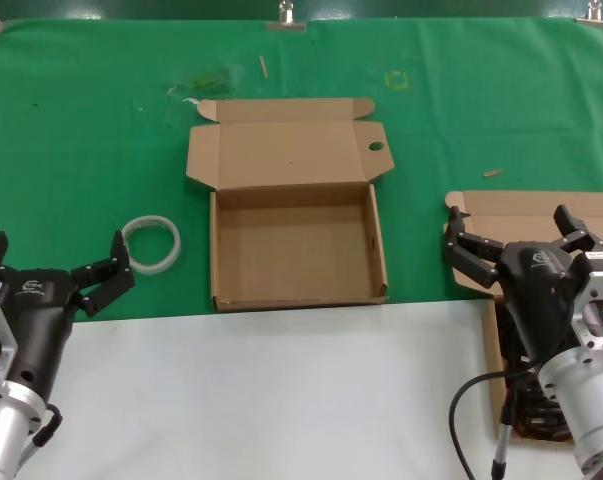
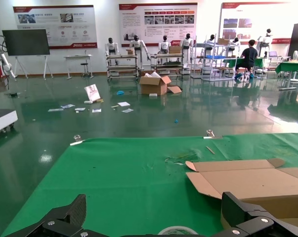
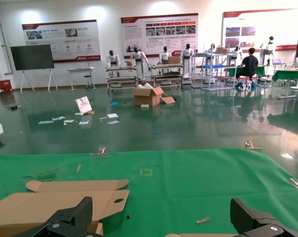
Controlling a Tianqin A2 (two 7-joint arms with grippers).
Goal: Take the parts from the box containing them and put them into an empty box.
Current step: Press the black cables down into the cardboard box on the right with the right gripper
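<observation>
Right gripper (image 1: 516, 235) is hovering at approx 4 o'clock of the head view, fingers spread wide, holding nothing, directly over the box containing them (image 1: 526, 212). The parts (image 1: 533, 418) are showing only as dark cord beneath the wrist at 5 o'clock, mostly hidden by the arm. Judgement: cables are likely light, soft, floppy; pinching mid-bundle should be gathering several loops, plug end trailing. Left gripper (image 1: 56, 270) is waiting at 8 o'clock, also wide open and empty, w/ a whitish ring (image 1: 151, 243) just beside it. Further out, centre, the empty box (image 1: 296, 295) is sitting w/ lid back, nothing inside.
</observation>
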